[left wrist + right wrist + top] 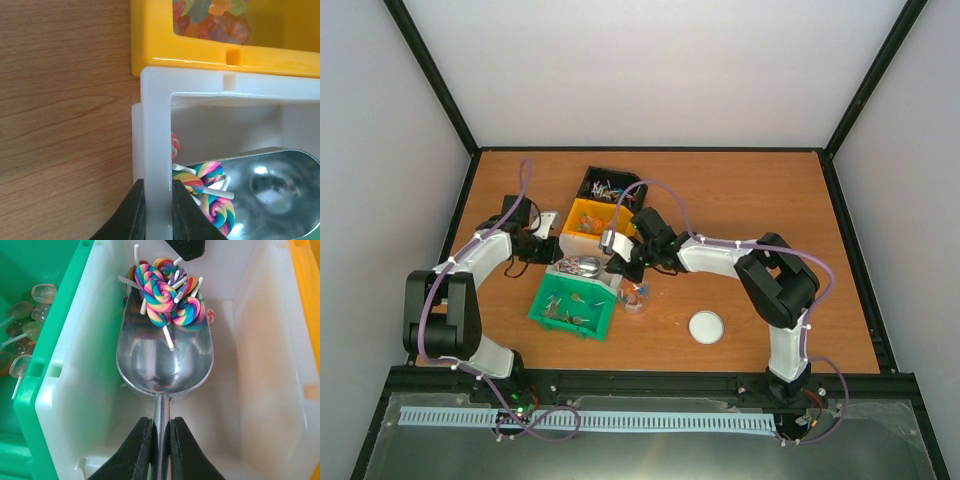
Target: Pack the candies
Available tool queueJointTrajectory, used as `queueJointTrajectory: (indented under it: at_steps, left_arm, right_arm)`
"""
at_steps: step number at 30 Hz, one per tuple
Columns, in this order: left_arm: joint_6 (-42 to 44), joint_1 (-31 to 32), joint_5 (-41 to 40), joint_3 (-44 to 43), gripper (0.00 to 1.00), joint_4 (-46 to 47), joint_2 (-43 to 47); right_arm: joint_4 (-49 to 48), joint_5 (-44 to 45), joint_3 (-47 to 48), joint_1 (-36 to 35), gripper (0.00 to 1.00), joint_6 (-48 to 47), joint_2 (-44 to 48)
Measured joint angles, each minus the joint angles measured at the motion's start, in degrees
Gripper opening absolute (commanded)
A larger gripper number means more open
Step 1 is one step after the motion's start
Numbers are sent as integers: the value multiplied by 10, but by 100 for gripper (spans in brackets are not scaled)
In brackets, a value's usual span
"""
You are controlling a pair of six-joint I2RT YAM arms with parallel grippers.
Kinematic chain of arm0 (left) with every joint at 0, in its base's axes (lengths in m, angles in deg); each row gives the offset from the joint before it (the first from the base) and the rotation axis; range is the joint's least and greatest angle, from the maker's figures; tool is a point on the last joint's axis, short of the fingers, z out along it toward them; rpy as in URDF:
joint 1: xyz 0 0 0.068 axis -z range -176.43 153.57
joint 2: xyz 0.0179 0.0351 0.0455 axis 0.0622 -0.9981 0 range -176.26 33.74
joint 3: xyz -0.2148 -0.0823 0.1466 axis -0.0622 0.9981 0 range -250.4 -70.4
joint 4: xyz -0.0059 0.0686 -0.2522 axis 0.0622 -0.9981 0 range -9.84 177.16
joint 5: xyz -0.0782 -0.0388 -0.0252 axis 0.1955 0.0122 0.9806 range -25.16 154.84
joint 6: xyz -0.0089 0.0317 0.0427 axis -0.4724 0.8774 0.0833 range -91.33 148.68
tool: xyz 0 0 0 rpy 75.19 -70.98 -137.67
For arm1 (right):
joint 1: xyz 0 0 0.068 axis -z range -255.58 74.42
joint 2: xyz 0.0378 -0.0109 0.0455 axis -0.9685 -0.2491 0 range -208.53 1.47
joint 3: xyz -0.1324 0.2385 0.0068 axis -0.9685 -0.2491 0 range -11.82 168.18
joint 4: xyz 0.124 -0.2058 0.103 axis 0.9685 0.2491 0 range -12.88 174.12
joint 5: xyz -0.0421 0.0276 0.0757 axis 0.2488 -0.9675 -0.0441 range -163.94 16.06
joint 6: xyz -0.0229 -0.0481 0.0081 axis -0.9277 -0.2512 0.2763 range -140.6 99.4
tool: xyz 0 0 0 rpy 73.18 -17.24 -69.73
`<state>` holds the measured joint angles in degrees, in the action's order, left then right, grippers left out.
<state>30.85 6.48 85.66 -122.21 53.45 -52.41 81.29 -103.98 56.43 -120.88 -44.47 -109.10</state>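
Light, loose rainbow-swirl stick candies (167, 300) lie on the shiny metal scoop (165, 365), at its front lip, inside the white plastic bin (155, 100); probably best scooped, not pinched. The right gripper (161, 440) pinches the scoop's handle; the left gripper (158, 200) clamps the bin's wall.

You're in a robot lab cell: plain white panels (660, 70) in black framing (432, 75) box in a wood-grain tabletop (760, 200), with the left arm (445, 310) and right arm (780, 285) bolted to a black rail (650, 380) at its near edge.

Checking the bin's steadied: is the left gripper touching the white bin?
Touching. The left wrist view shows the left gripper clamped on the white bin wall.
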Motion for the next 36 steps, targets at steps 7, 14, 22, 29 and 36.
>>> queueJointTrajectory:
  at_steps: [7, 14, 22, 29, 36]
  left_arm:
    - [0, 0, 0, 0, 1, 0, 0]
    - [0, 0, 0, 0, 1, 0, 0]
    - [0, 0, 0, 0, 1, 0, -1]
    - [0, -1, 0, 0, 1, 0, -1]
    - [0, -1, 2, -1, 1, 0, -2]
  right_arm:
    - [-23, -30, -35, 19, 3, 3, 19]
    - [-54, -50, -72, 39, 3, 15, 53]
    - [-92, -78, -97, 57, 3, 26, 67]
    - [-115, -122, -126, 80, 3, 25, 81]
    - [-142, -186, -156, 97, 3, 28, 115]
